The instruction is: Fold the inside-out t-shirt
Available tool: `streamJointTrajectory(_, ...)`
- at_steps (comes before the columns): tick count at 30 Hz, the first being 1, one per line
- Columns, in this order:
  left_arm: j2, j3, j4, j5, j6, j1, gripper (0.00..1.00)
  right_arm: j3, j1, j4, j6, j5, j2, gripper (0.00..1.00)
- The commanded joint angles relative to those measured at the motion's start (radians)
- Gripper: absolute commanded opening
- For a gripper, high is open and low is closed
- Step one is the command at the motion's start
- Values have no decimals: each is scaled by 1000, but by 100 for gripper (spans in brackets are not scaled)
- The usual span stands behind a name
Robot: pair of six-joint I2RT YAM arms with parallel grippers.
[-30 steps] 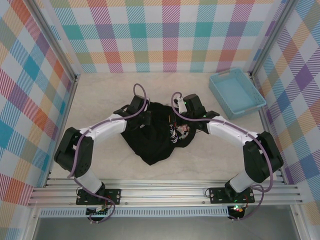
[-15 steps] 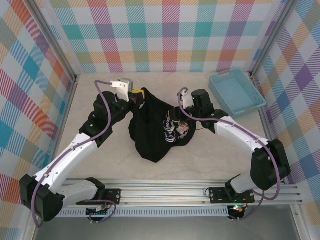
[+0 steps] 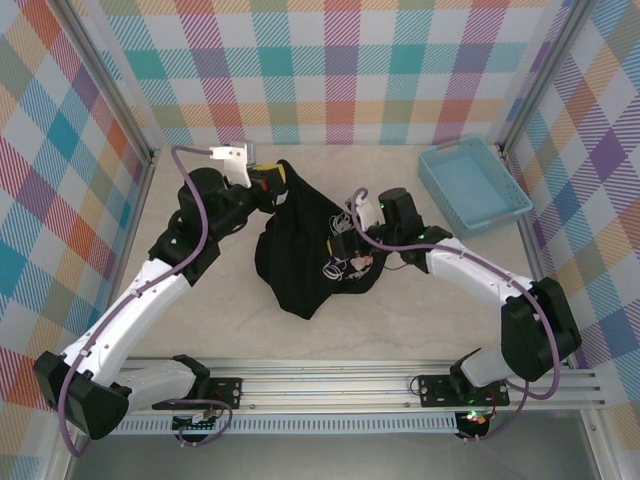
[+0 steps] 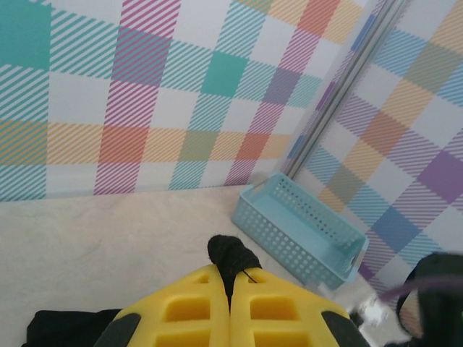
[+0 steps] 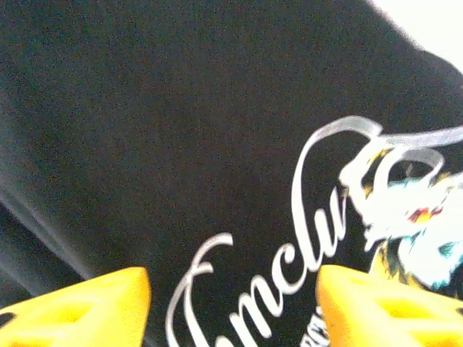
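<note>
The black t-shirt (image 3: 305, 250) sits bunched in the middle of the table (image 3: 200, 330), drawn up to a peak at its far left corner and sagging to a point toward my bases. Its print (image 3: 346, 262) faces up on the right side: white script lettering with pink and yellow bits (teal flecks too, seen from my right wrist). My left gripper (image 3: 272, 180) is clamped tight on that peak, a tuft of black cloth poking out between the yellow fingers (image 4: 195, 311). My right gripper (image 3: 352, 232) is over the print, its fingers (image 5: 79, 303) wide apart with nothing between them. A second ago my left arm lay low at the shirt's left edge; it has since lifted toward the far left, pulling the cloth taller. The blue basket (image 3: 472, 185) stands well apart at far right, unmoved.
</note>
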Motion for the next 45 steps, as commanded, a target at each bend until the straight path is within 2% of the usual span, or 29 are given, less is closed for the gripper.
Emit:
streamJointTrajectory(1,-1,44,17,-2,-38,9,0,-43,64,-25,-68,42,-16,69)
streamJointTrajectory(4,5,54,11,0,-44,9,0,-83,74,24,-72,91,-12,75)
streamJointTrajectory(11,3,69,-5,-1,-50,9,0,-176,72,42,-87,316,-39,83)
streamJointTrajectory(17,1,76,-12,-6,-50,9,0,-201,69,-25,23,469,-47,84)
streamJointTrajectory(26,8,73,-19,-13,-43,9,0,-243,68,-91,94,366,-252,85)
streamJointTrajectory(30,9,75,-23,-20,-36,9,0,-227,-12,-170,181,396,-248,77)
streamJointTrajectory(33,7,75,-25,-22,-33,9,0,-226,-109,-175,251,343,-191,66)
streamJointTrajectory(39,6,76,-34,-23,-26,9,0,-180,-130,-150,296,324,-73,54)
streamJointTrajectory(45,0,76,-37,-27,-21,10,0,-159,-154,-133,301,335,-6,32)
